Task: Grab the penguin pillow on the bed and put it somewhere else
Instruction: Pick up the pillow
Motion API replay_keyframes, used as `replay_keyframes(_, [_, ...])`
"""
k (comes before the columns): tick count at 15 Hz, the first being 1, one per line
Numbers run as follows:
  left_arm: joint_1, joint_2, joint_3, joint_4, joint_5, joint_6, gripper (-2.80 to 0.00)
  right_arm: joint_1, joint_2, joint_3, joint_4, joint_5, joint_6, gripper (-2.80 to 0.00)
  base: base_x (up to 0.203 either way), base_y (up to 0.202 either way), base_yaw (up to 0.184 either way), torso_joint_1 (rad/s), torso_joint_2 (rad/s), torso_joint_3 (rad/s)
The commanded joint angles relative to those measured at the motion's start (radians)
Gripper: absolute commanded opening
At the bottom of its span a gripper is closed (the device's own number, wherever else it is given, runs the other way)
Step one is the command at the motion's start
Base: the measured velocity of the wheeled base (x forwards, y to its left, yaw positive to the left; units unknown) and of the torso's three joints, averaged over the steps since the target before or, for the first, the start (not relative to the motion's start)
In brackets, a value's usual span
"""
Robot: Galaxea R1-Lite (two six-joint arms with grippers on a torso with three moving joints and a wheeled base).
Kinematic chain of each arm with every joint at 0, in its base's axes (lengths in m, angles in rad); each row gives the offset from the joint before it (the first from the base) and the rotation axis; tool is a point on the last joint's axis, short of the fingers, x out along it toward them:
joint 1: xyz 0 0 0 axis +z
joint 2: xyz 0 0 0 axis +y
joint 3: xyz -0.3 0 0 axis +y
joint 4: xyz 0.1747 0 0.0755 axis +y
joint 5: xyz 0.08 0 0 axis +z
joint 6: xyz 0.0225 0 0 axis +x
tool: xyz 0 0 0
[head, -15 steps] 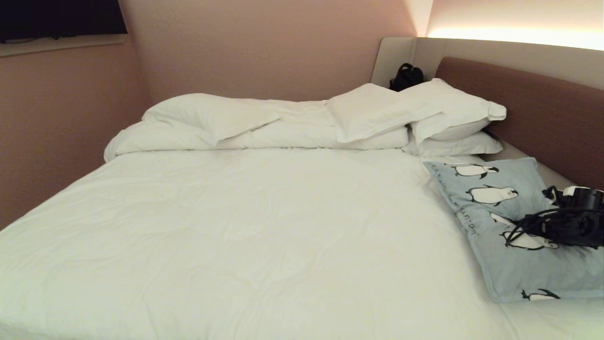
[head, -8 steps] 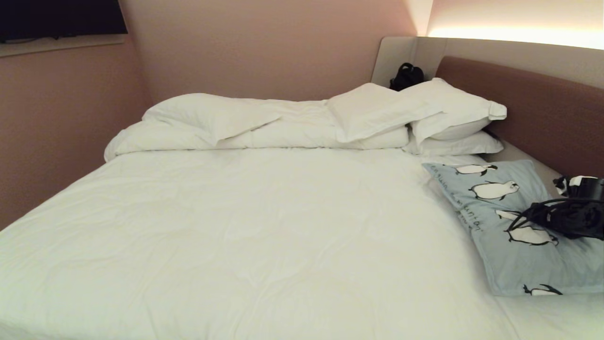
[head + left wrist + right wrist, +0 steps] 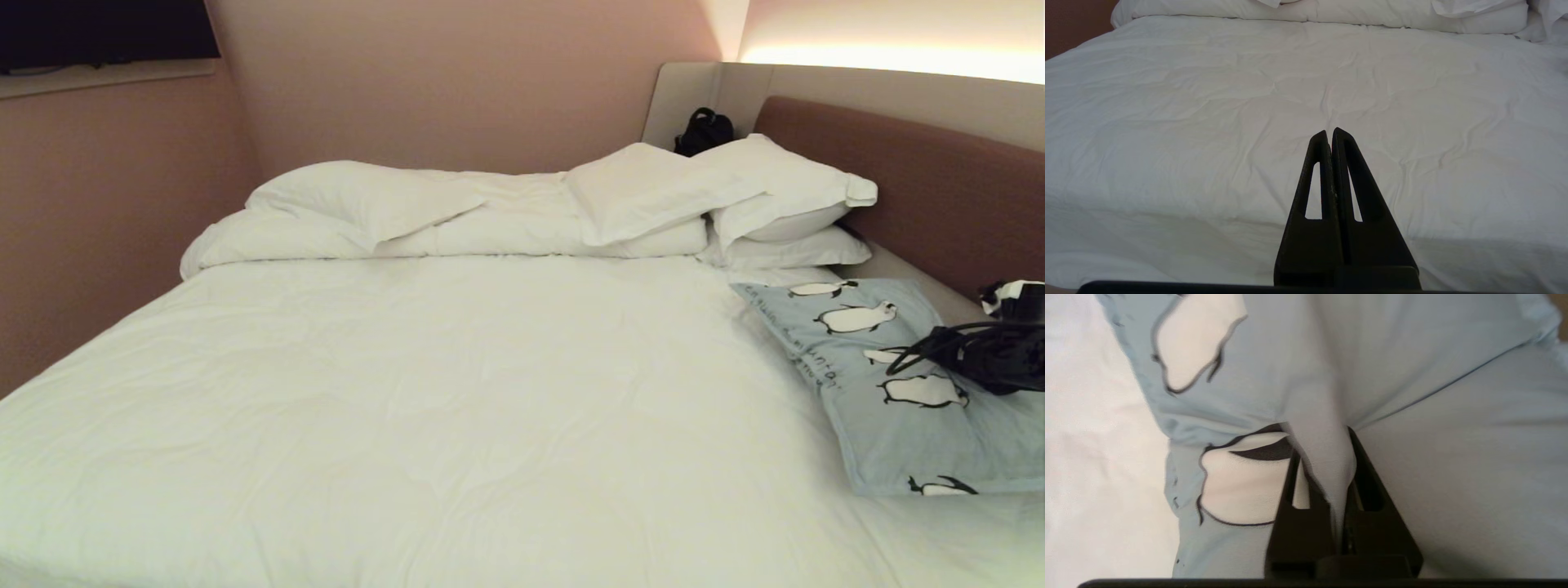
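Penguin pillow [image 3: 1274, 375] fabric pinched between right gripper [image 3: 1327, 457] fingers [image 3: 1361, 486].

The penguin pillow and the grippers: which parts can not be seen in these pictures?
- Penguin pillow: head view, right part cut off by the picture edge and covered by the right arm's cables.
- Right gripper: right wrist view, fingertips buried in a pinched fabric fold.
- Dark thing behind the white pillows: too small to identify.

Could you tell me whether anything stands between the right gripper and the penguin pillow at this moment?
Nothing does. The right gripper is shut on a pinched fold of the penguin pillow, which lies at the right side of the bed.
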Motion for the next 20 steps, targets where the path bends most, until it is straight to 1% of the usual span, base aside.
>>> replay_keyframes(1, [0.000, 0.000, 0.000, -0.001, 0.000, 0.000, -2.80, 0.001, -0.062, 0.003, -0.004, 0.005, 0.030, -2.80, 0.000, 0.000, 0.000, 0.000, 0.00, 0.000])
replay_keyframes(6, [0.000, 0.000, 0.000, -0.001, 0.000, 0.000, -2.80, 0.009, -0.134, 0.004, 0.042, 0.013, 0.048, -2.80, 0.000, 0.000, 0.000, 0.000, 0.00, 0.000])
replay_keyframes(9, [0.000, 0.000, 0.000, -0.001, 0.000, 0.000, -2.80, 0.026, -0.213, 0.008, 0.079, 0.013, 0.066, -2.80, 0.000, 0.000, 0.000, 0.000, 0.00, 0.000])
replay_keyframes(17, [0.000, 0.000, 0.000, 0.000, 0.000, -0.001, -2.80, 0.037, -0.437, 0.018, 0.218, 0.013, 0.065, -2.80, 0.000, 0.000, 0.000, 0.000, 0.00, 0.000])
replay_keyframes(20, [0.000, 0.000, 0.000, -0.001, 0.000, -0.002, -2.80, 0.047, -0.505, 0.042, 0.252, 0.012, 0.064, -2.80, 0.000, 0.000, 0.000, 0.000, 0.00, 0.000])
